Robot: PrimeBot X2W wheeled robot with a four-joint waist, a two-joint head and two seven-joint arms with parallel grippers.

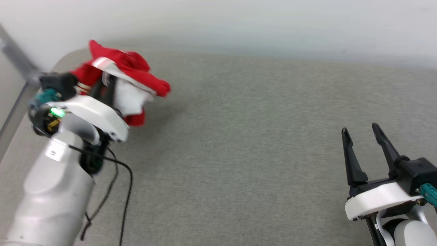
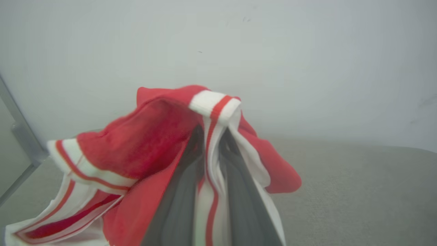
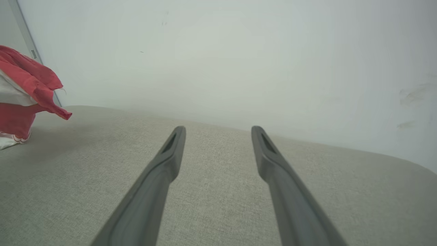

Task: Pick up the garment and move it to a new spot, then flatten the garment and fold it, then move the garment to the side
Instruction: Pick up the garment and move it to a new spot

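Red jersey cloth with white sleeves and striped trim, the garment (image 1: 126, 77) hangs in a loose bunch at the far left of the grey fabric surface (image 1: 245, 157), close to the pale wall (image 1: 239, 20). It looks light and thoroughly limp: it droops on both sides of the grip and will take whatever shape gravity gives it. Nothing about it is fragile, though the knit may slide through smooth fingers if the pinch is shallow. A banded edge such as the collar or an armhole looks the best place to hold, being thicker and less stretchy than the body.

That is roughly what the left gripper (image 2: 211, 143) has done: its two dark fingers are clamped on a fold of red-and-white trim, with cloth spilling over both of them. The left forearm rises from the lower left, wrist cocked, fingers pointing up and towards the wall, a black cable (image 1: 123, 191) dangling beneath. Whether the lowest folds touch the surface, I cannot tell.

The right gripper (image 1: 360, 130) waits low at the right, well apart from the shirt, fingers spread and holding nothing.
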